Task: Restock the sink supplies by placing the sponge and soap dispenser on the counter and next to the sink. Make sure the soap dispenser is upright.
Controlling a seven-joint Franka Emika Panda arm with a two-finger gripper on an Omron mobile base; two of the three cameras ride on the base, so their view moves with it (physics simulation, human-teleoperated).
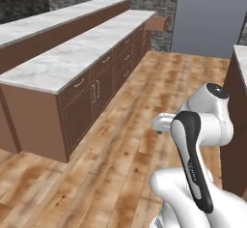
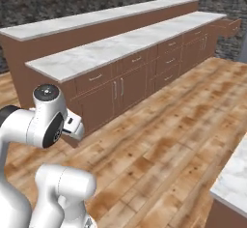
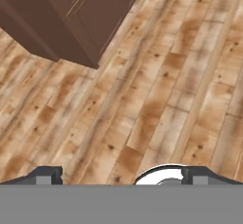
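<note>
The gripper point(image 3: 121, 175) points down at bare wooden floor point(image 3: 156, 99), its two dark fingertips point(image 3: 45, 175) standing wide apart at the bottom of the hand view with nothing between them. In the hand view, the corner of a brown wooden cabinet point(image 3: 71, 19) sits at about 11 o'clock from the gripper, well apart from it, with a sliver of pale worktop at the very top left.

From the left base view the white arm point(image 1: 200, 140) is folded at 5 o'clock, over the floor. A long run of brown cabinets with drawers and doors stretches from 9 o'clock toward 12 o'clock, topped by a plain marble worktop point(image 1: 72, 60). Behind it stands a higher marble ledge point(image 1: 53, 17) on a wooden back panel. The right base view gives the same run crossing from 9 o'clock to 2 o'clock, and an open drawer point(image 2: 229, 26) juts out at its far end. Dark stone wall point(image 2: 62, 0) closes the room behind.

A second marble top point(image 2: 234, 178) on brown cabinet shows its edge at 4 o'clock in the right base view and at 3 o'clock in the left base view, just beside the arm. Between the two cabinet runs lies a broad strip of open plank floor, running away toward a grey panel point(image 1: 207, 19) at 1 o'clock in the left base view.
</note>
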